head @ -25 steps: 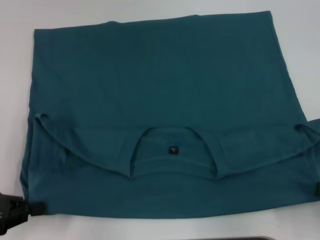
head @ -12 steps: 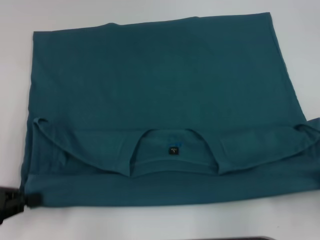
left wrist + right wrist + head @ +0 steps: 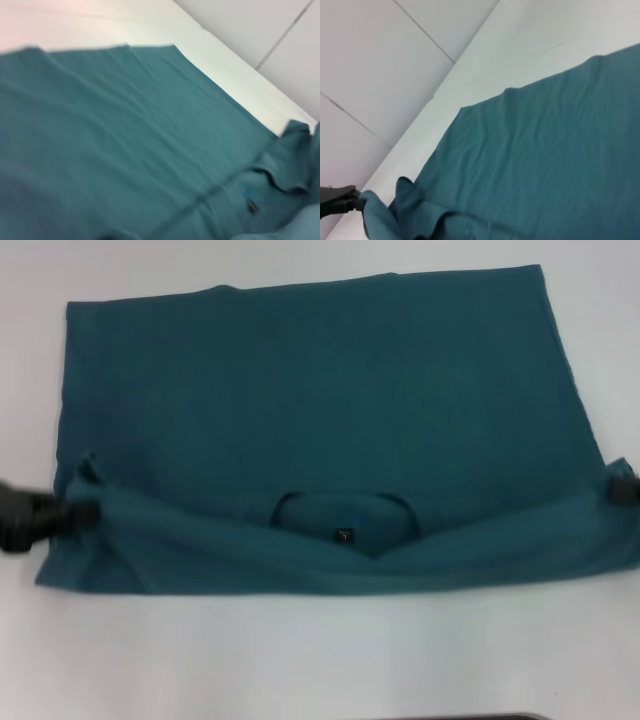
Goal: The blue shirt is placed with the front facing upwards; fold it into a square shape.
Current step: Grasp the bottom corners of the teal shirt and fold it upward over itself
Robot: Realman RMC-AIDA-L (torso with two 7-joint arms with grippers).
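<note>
In the head view, the dark teal-blue cotton T-shirt (image 3: pixel 320 430) lies flat over the middle of the white desk (image 3: pixel 320 660). The left tool (image 3: pixel 78 512) and right tool (image 3: pixel 618 490) each pinch one end of its near fold, probably to carry that fold toward the far edge.

In the left wrist view, the small dark neck label (image 3: pixel 251 205) shows inside the lifted collar.

In the right wrist view, the left tool is clenched on the cloth corner.

White table (image 3: pixel 320 660); pale tiled floor (image 3: pixel 375 55) with thin dark joints beyond.

blue shirt (image 3: pixel 320 410) matt soft cloth; table (image 3: pixel 320 660) smooth white
</note>
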